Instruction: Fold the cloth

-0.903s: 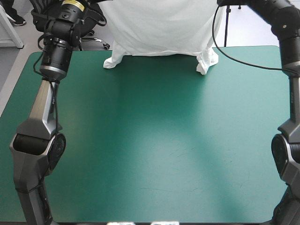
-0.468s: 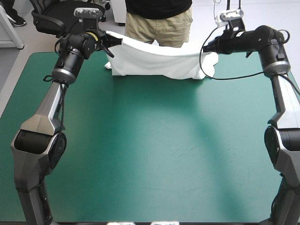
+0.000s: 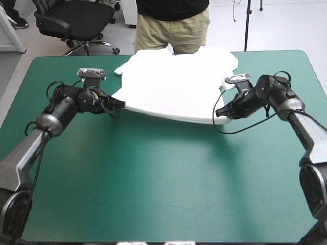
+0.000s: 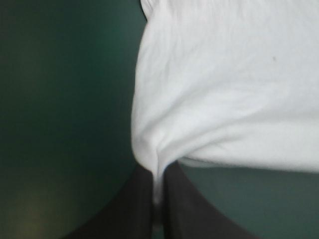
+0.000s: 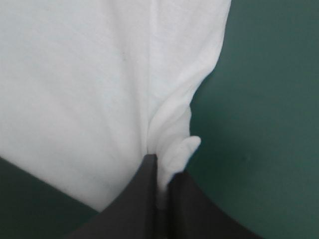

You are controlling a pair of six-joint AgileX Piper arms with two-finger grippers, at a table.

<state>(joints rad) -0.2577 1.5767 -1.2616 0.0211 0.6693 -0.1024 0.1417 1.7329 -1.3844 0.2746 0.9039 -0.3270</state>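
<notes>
Both hands hold the white T-shirt. The left hand is pinched tight on one near corner of it. The right hand is pinched tight on the other near corner. The T-shirt is spread out wide on the far half of the bench, between the two hands. Its two short sleeves lie by the far edge of the bench. Its near edge is stretched from one hand to the other. That edge sits a little above the teal-green cover, with a dark shadow under it. From the left wrist, the black fingers are almost closed, with a thin bit of white cloth squeezed between them. From the right wrist it looks the same, and a small lump of cloth bunches up just beside the fingers. Both arms reach low over the bench.
</notes>
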